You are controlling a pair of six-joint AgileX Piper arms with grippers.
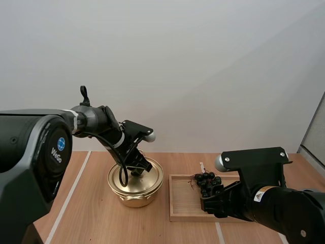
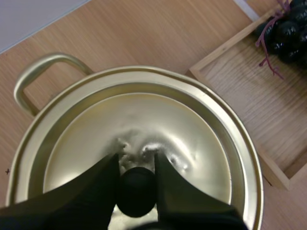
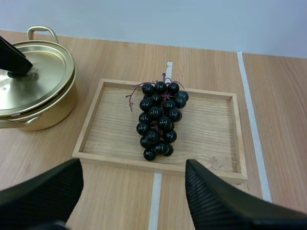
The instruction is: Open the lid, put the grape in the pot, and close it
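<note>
A gold pot [image 1: 133, 193] stands left of centre with its lid [image 2: 144, 120] on it, perhaps a little tilted. My left gripper [image 1: 140, 168] [image 2: 135, 163] is shut on the lid's black knob [image 2: 136, 191], one finger on each side. A bunch of dark grapes [image 1: 207, 184] [image 3: 159, 120] lies in a wooden tray [image 1: 180, 208] [image 3: 211, 134] to the right of the pot. My right gripper [image 1: 212, 199] [image 3: 133, 167] hovers over the tray's near edge, just short of the grapes. It is open, the fingers [image 3: 48, 191] far apart with nothing between them.
The pot [image 3: 43, 112] has a loop handle [image 2: 33, 76] on its far side, and the tray [image 2: 249, 96] lies close beside it. White tape lines [image 3: 252, 120] run across the wooden table. A pale wall stands behind.
</note>
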